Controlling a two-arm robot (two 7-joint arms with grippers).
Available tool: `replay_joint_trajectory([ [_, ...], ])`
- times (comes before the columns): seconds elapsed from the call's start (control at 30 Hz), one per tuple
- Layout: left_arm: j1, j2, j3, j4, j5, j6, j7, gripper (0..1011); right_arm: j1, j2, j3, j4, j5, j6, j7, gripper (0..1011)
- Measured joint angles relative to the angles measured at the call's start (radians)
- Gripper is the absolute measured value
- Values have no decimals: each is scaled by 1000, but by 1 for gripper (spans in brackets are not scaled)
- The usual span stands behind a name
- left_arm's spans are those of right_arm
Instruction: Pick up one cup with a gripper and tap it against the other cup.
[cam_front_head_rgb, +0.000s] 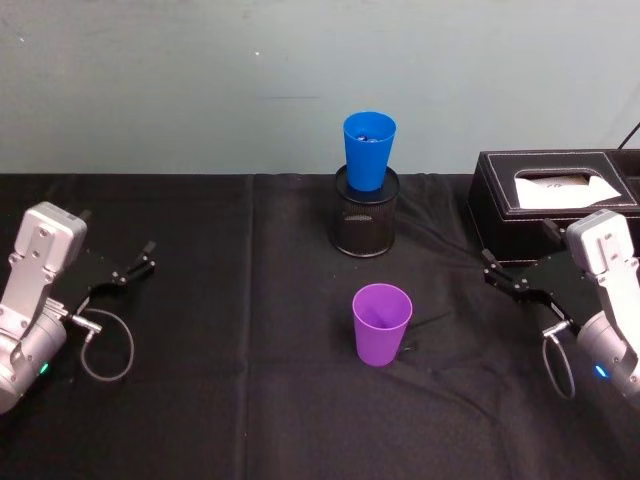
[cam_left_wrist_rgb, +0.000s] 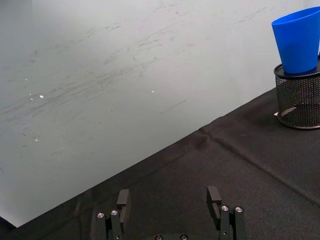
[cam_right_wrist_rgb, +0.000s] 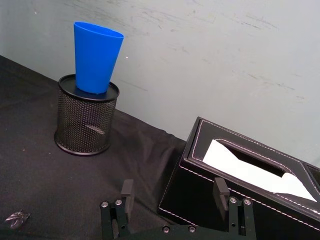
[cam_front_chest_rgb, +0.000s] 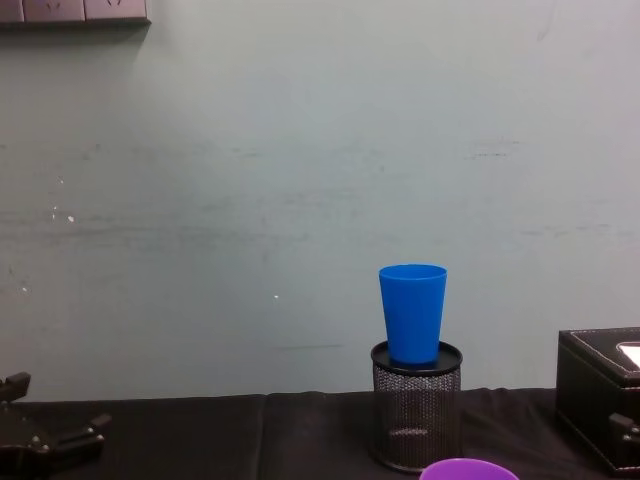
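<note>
The purple cup (cam_front_head_rgb: 381, 323) stands upright on the black cloth at the table's middle; its rim (cam_front_chest_rgb: 468, 470) peeks in at the chest view's lower edge. Behind it the blue cup (cam_front_head_rgb: 369, 150) (cam_front_chest_rgb: 413, 312) sits upright on an upturned black mesh holder (cam_front_head_rgb: 366, 225) (cam_right_wrist_rgb: 86, 122). My left gripper (cam_front_head_rgb: 135, 265) (cam_left_wrist_rgb: 168, 200) rests open at the far left, well away from both cups. At the right my right gripper (cam_front_head_rgb: 495, 270) (cam_right_wrist_rgb: 173, 192) is open and empty, in front of the tissue box and to the right of the purple cup.
A black leather tissue box (cam_front_head_rgb: 555, 200) (cam_right_wrist_rgb: 240, 195) stands at the back right, close to my right gripper. The pale wall rises just behind the table's far edge. Bare black cloth (cam_front_head_rgb: 230, 330) lies between the left gripper and the purple cup.
</note>
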Motion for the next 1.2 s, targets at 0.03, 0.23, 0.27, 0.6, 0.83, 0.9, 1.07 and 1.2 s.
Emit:
replay_joint_trajectory([
  [0.03, 0, 0, 0, 0, 0, 0, 0, 1000, 0, 0, 0, 0, 0, 0, 0, 1004],
  [0.23, 0, 0, 0, 0, 0, 0, 0, 1000, 0, 0, 0, 0, 0, 0, 0, 1004],
  [0.27, 0, 0, 0, 0, 0, 0, 0, 1000, 0, 0, 0, 0, 0, 0, 0, 1004],
  [0.6, 0, 0, 0, 0, 0, 0, 0, 1000, 0, 0, 0, 0, 0, 0, 0, 1004],
  [0.83, 0, 0, 0, 0, 0, 0, 0, 1000, 0, 0, 0, 0, 0, 0, 0, 1004],
  [0.9, 0, 0, 0, 0, 0, 0, 0, 1000, 0, 0, 0, 0, 0, 0, 0, 1004],
  [1.07, 0, 0, 0, 0, 0, 0, 0, 1000, 0, 0, 0, 0, 0, 0, 0, 1004],
  [1.2, 0, 0, 0, 0, 0, 0, 0, 1000, -1, 0, 3, -4, -3, 0, 1, 1004],
])
